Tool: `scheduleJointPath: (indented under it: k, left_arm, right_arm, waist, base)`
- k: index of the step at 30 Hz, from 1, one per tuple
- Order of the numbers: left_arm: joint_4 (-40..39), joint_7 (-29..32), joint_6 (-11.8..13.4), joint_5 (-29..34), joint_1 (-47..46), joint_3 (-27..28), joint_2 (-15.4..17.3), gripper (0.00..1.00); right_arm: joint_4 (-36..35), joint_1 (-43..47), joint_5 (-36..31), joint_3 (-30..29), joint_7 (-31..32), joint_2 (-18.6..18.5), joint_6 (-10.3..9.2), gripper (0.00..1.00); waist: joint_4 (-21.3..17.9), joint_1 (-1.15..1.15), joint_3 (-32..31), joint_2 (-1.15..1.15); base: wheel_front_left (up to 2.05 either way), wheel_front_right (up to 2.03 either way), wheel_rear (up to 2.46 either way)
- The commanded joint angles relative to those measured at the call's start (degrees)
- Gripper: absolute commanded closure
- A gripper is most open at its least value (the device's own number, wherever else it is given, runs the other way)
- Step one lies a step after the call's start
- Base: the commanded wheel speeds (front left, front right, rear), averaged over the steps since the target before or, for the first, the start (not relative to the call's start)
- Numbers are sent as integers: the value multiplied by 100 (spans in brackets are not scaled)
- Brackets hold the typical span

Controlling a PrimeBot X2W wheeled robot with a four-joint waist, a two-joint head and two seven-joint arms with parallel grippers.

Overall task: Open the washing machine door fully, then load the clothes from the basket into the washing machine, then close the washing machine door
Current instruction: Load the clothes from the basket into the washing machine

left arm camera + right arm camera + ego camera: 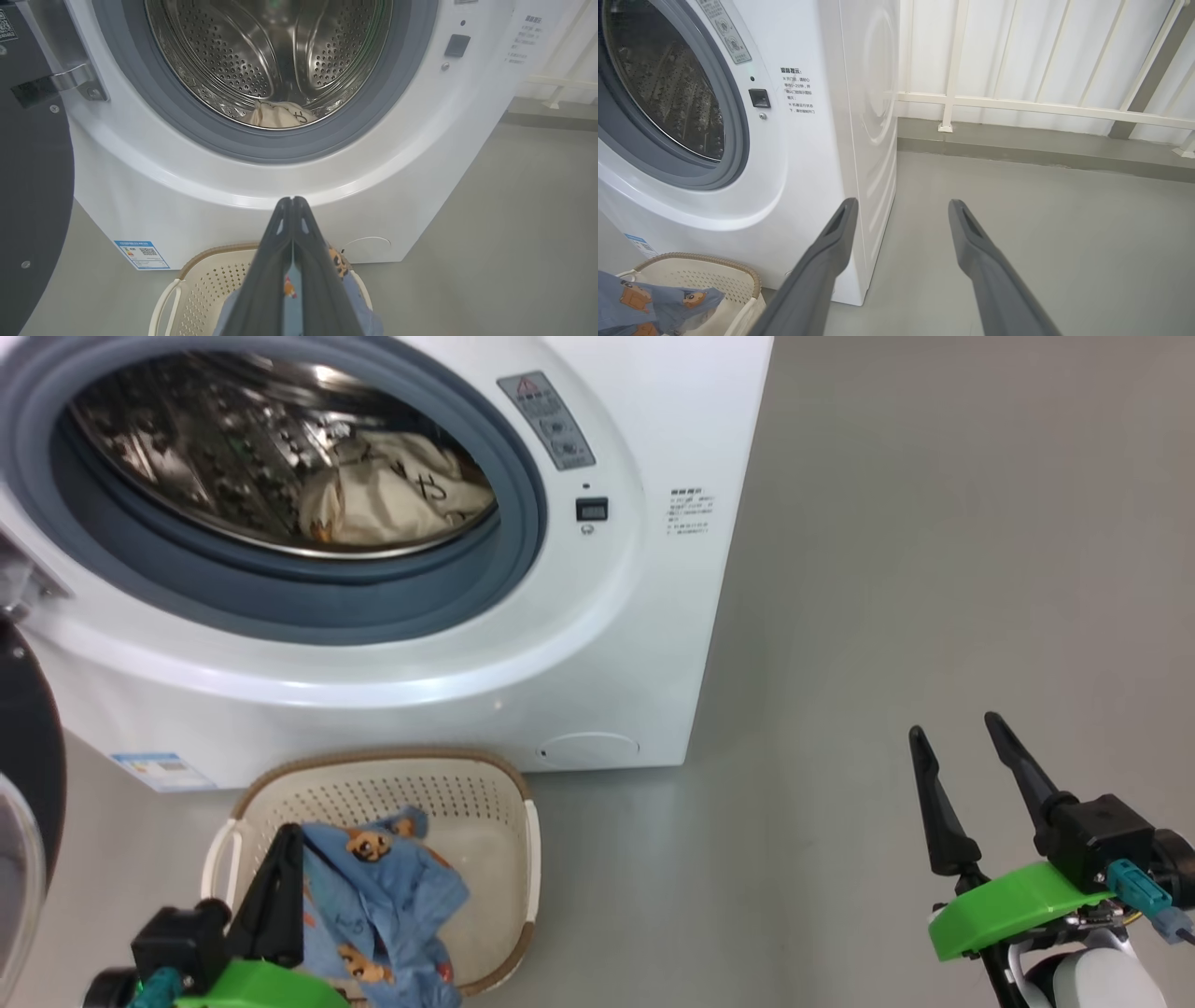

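- The left gripper point(288, 840) is seen closed to a narrow wedge above the basket point(439, 784); blue fabric shows in the slit between its fingers point(266, 261) in the left wrist view, so a blue garment point(392, 887) is judged to be pinched there.
- The rest of the garment is draped down into the basket, just beside the gripper on its right; whether another piece lies beneath cannot be told.
- The drum point(187, 448) lies up and ahead of the left gripper; in the left wrist view the closed fingers are aimed almost straight at the lower seal point(289, 149), with the opening directly above the tips.
- The coming move is judged to turn on this line; the garment must be raised over the white lip of the machine point(467, 663) and carried forward along the fingers' own axis, not sideways.
- The door point(28, 747) is swung out at the left, beside the left arm; the opening is not blocked by it.
- A cream piece point(401, 495) is seen lying at the bottom of the drum.
- The right gripper point(954, 728) is held wide and empty over the floor point(934, 523), well apart to the right of the machine; the left arm is plainly the nearer one.
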Motion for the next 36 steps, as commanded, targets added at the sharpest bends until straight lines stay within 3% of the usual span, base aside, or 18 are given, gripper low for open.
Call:
scheduleJointPath:
  k: [1,24,36]
  left_arm:
    - [-189,-43,-9,-7,-4,208,69,100]
    - [-571,-44,-109,-48,274,302,-52,100]
    - [-966,-44,-151,231,-261,333,-35,100]
  right_arm:
    - [-122,2,45,125,-55,6,9,0]
    - [-118,110,145,170,-28,6,9,0]
    - [-196,-39,128,176,-51,6,9,0]
  waist:
    - [3,0,-173,0]
    - [59,0,-340,0]
    - [-97,0,144,0]
  base:
    - [0,0,0]
    - [0,0,0]
    - [0,0,0]
